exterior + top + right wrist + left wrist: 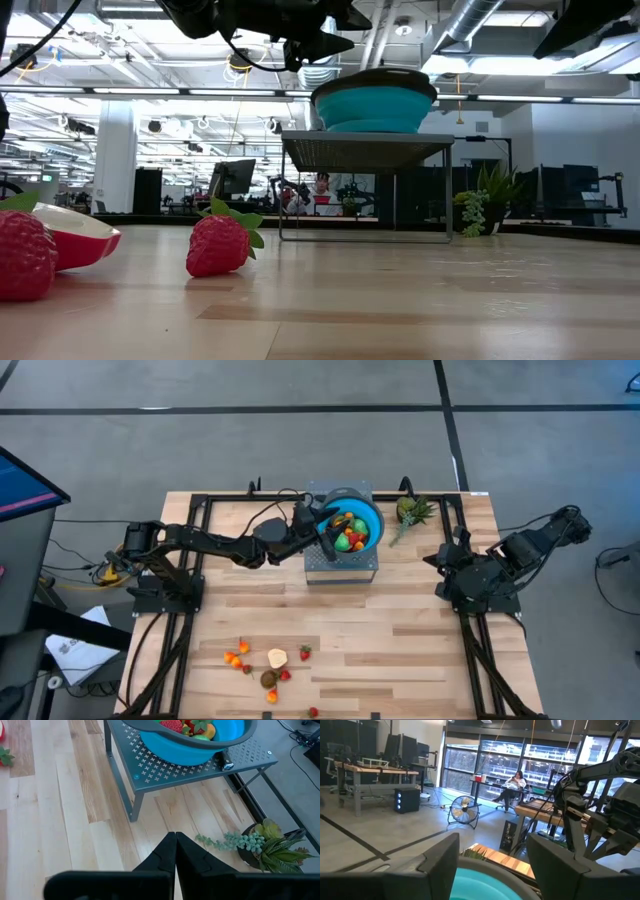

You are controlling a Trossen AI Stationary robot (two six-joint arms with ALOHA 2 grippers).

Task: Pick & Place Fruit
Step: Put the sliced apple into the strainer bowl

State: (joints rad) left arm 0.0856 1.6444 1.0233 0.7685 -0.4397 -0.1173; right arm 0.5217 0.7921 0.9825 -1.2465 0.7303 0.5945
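A blue bowl (368, 520) with several small fruit (352, 538) in it stands on a grey perforated stand (340, 567) at the table's far middle. More fruit (272, 665) lies loose on the wood near the front left, among them a strawberry (218, 245). My left gripper (327, 526) hangs open and about level over the bowl's left rim. The blue bowl (485, 882) shows low between its fingers, and the low view shows a gap above the rim. My right gripper (175, 836) is shut and empty, raised at the table's right side.
A small potted plant with a trailing sprig (412, 512) stands right of the stand, between it and my right arm. A red-and-white fruit half (75, 235) lies near the strawberry. Black frame rails run along the table's left and right sides.
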